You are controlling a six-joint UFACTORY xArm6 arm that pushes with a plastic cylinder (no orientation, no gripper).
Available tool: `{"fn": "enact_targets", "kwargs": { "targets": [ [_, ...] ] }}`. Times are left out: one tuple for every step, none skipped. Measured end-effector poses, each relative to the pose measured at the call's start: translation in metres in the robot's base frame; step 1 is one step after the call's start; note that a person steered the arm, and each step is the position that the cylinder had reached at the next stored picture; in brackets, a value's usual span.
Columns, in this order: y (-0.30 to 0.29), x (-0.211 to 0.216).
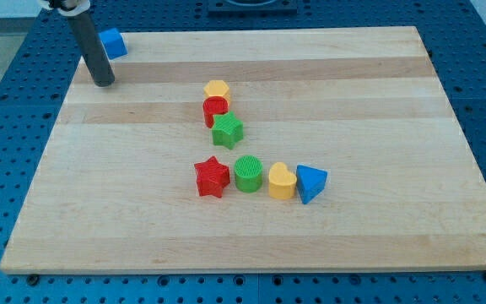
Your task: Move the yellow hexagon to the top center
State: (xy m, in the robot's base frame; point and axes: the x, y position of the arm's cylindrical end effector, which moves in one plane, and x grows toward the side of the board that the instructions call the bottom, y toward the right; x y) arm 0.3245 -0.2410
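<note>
The yellow hexagon (217,88) lies a little left of the board's middle, in its upper half. It touches a red cylinder (215,110) just below it, and a green star (227,130) sits below that. My tip (103,83) rests on the board near the top left corner, well to the left of the yellow hexagon. A blue block (112,42) sits just above and right of the rod.
A row of blocks lies lower on the board: a red star (212,177), a green cylinder (248,174), a yellow heart (282,181) and a blue triangle (310,183). The wooden board (395,101) lies on a blue perforated table.
</note>
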Motion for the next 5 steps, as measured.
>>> {"fn": "enact_targets", "kwargs": {
  "targets": [
    [0.012,0.052],
    [0.055,0.098],
    [0.111,0.104],
    [0.138,0.087],
    [0.172,0.066]
  ]
}}
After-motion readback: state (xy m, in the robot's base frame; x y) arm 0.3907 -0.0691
